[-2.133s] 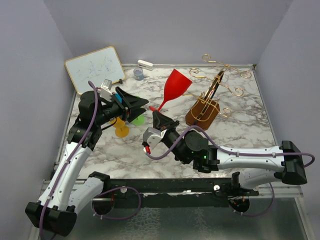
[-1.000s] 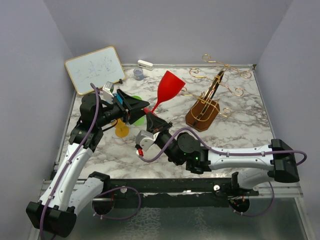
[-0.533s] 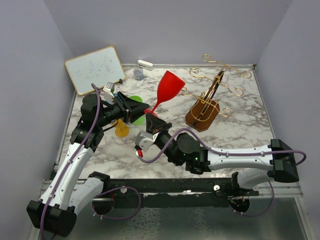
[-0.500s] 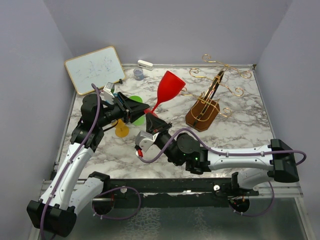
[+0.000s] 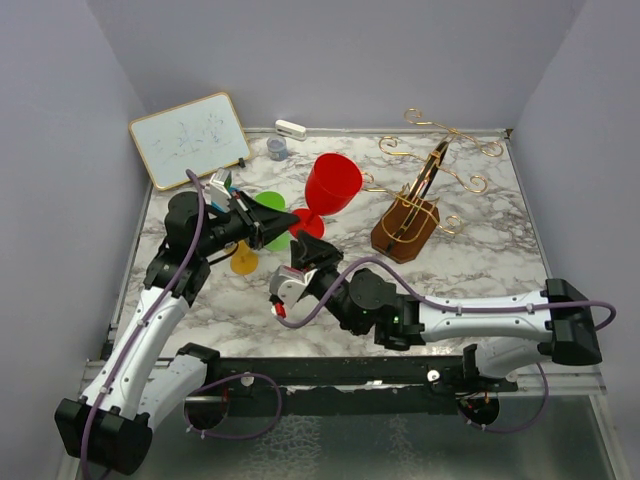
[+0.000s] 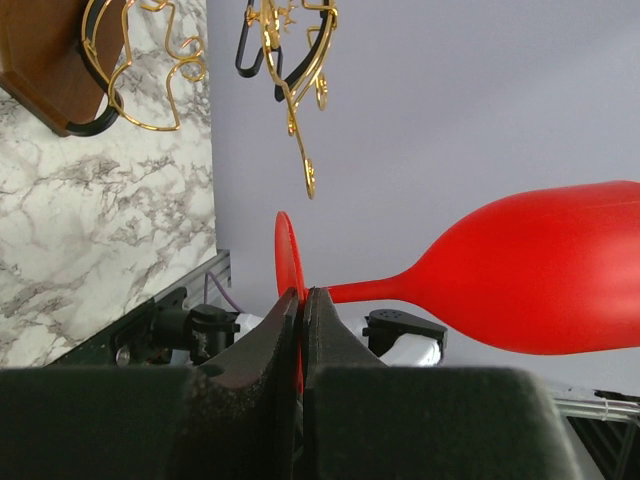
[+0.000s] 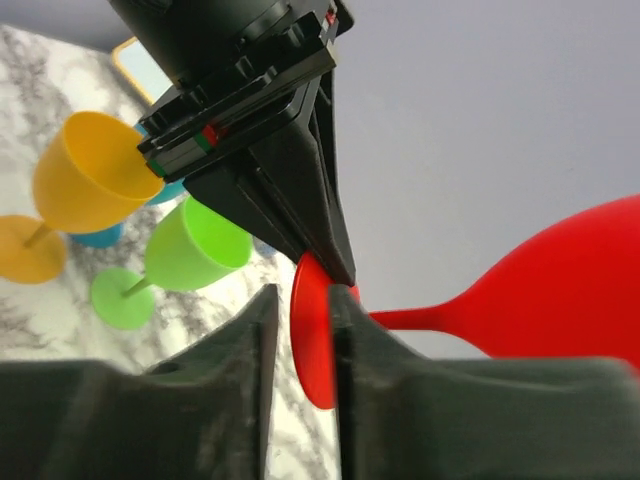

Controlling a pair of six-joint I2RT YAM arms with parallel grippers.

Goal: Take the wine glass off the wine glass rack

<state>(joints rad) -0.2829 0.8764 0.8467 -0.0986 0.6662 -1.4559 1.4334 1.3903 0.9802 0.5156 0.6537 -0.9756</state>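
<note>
The red wine glass (image 5: 333,183) hangs in the air above the middle of the table, off the wine glass rack (image 5: 408,222), which stands to its right with its gold wire arms (image 6: 291,62) bare. My left gripper (image 6: 302,302) is shut on the rim of the glass's round foot (image 6: 285,256), with the stem and bowl (image 6: 545,275) sticking out sideways. My right gripper (image 7: 300,312) is open around the same foot (image 7: 312,335), with a gap on one side. The left gripper's black fingers (image 7: 300,200) pinch the foot's top edge just above my right fingertips.
A yellow glass (image 5: 243,258) and a green glass (image 5: 270,212) lie under the left arm. A whiteboard (image 5: 190,135) leans at the back left. A small grey cup (image 5: 277,148) and a white object (image 5: 290,128) sit by the back wall.
The left gripper has shut on the red glass's foot and the right gripper has opened off it. The glass's bowl has swung round to face upward.
</note>
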